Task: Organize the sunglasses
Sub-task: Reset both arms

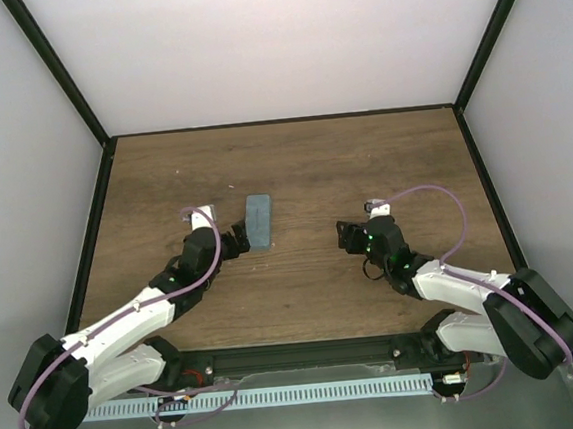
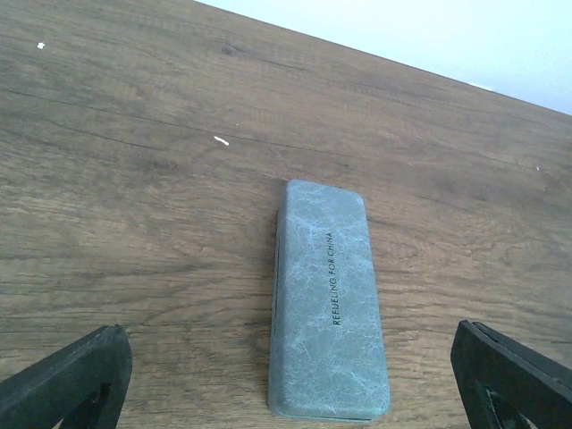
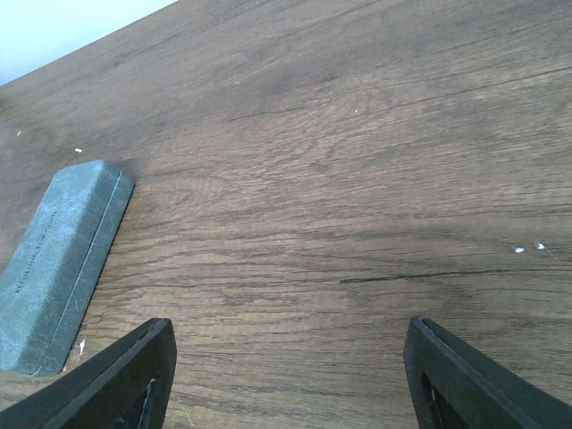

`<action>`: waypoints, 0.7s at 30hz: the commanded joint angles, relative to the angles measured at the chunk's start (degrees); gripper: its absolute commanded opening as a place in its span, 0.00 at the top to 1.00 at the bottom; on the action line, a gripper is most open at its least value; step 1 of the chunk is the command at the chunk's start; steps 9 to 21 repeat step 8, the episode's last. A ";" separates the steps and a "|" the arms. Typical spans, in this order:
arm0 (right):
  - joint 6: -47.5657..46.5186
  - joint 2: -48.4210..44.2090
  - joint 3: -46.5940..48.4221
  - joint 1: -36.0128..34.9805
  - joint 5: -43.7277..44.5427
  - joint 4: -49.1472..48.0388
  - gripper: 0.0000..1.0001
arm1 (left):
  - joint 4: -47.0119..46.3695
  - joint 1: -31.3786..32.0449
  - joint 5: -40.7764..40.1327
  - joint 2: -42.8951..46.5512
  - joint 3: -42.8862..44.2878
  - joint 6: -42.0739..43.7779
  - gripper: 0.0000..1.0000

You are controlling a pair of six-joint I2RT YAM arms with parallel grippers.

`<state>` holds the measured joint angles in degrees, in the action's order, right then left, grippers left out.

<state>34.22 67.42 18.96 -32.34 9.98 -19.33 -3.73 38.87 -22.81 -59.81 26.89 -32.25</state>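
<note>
Grey-green sunglasses case (image 1: 258,222) lies closed, left of centre. Your left gripper (image 1: 237,241) gapes just beside it, empty; your right gripper (image 1: 347,237) hangs released too.

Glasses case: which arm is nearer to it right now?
Left. The left arm ends right at the glasses case, its open fingers raised just left of the case without touching. The right arm is well off to the case's right, fingers open.

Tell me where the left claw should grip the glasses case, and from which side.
Probably across the long sides of the glasses case, mid-length, from above. It lies flat, closed, lengthwise below and ahead of the open left claw.
</note>
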 commanded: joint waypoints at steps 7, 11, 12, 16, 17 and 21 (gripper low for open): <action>-1.21 -0.25 0.89 -0.09 1.81 -0.08 0.30 | 0.07 -0.20 0.59 0.13 0.36 0.21 0.00; -1.16 -0.41 1.05 -0.10 1.94 0.21 0.30 | -0.03 -0.20 0.76 0.06 0.35 0.18 0.00; -1.16 -0.41 1.05 -0.10 1.94 0.21 0.30 | -0.03 -0.20 0.76 0.06 0.35 0.18 0.00; -1.16 -0.41 1.05 -0.10 1.94 0.21 0.30 | -0.03 -0.20 0.76 0.06 0.35 0.18 0.00; -1.16 -0.41 1.05 -0.10 1.94 0.21 0.30 | -0.03 -0.20 0.76 0.06 0.35 0.18 0.00; -1.16 -0.41 1.05 -0.10 1.94 0.21 0.30 | -0.03 -0.20 0.76 0.06 0.35 0.18 0.00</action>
